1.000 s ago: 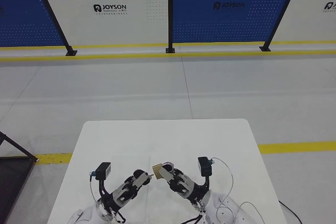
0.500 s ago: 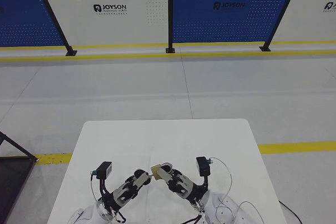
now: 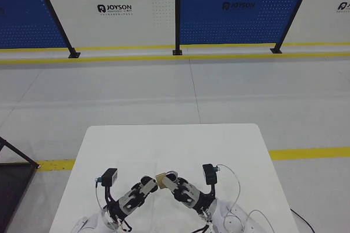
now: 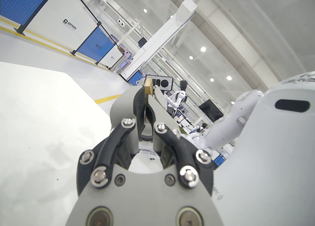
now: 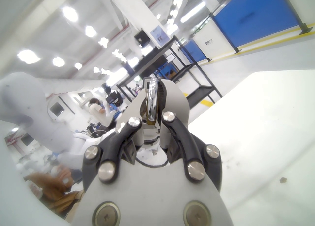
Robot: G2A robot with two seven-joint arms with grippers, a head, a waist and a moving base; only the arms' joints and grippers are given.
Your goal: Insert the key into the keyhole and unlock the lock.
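Note:
Over the near edge of the white table (image 3: pixel 175 145), my two grippers meet tip to tip. My right gripper (image 3: pixel 170 180) (image 5: pixel 155 84) is shut on the padlock (image 3: pixel 161 176), a brass body with a chrome shackle (image 5: pixel 152 100) clamped between the fingers. My left gripper (image 3: pixel 148 186) (image 4: pixel 150 89) is shut on a thin brass key (image 4: pixel 148 84), whose end sticks out past the fingertips toward the padlock. In the top view the key's tip sits right against the lock body. The keyhole itself is hidden.
Thin white cables (image 3: pixel 239 195) loop on the table beside the right arm. A black rack (image 3: pixel 6 157) stands on the floor off the table's left side. Blue and white barrier panels (image 3: pixel 233 20) stand far behind.
The padlock and right gripper shifted slightly left toward the left gripper, and the left gripper edged toward the lock, closing the small gap between them.

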